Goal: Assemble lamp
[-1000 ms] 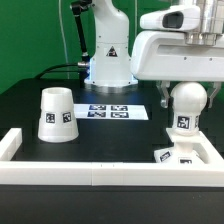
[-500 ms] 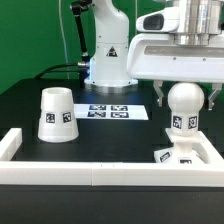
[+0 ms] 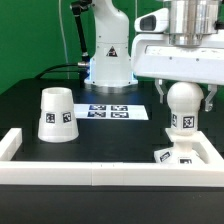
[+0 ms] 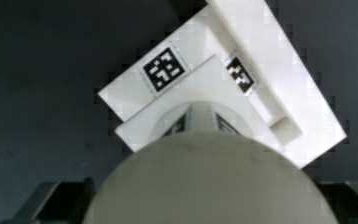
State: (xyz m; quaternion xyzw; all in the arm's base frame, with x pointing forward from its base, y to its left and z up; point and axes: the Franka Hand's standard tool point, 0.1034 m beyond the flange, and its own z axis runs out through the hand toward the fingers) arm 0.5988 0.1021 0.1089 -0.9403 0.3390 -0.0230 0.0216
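White bulb (image 3: 183, 118): upright on the square base (image 3: 203, 153), exterior view's near right.
Gripper (image 3: 184, 100): you see it closed, fingers gripping the ball head, touching both sides.
Shade (image 3: 56, 115): alone, exterior view's left.

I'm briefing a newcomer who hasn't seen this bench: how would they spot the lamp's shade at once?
Start at the black table fenced by the white border rail. Inside it, on the exterior view's left, stands the white plastic tapered cup-like shade, narrow end up. Unlike the ball-headed white bulb on the exterior view's right, it is flat-topped and stands directly on the table.
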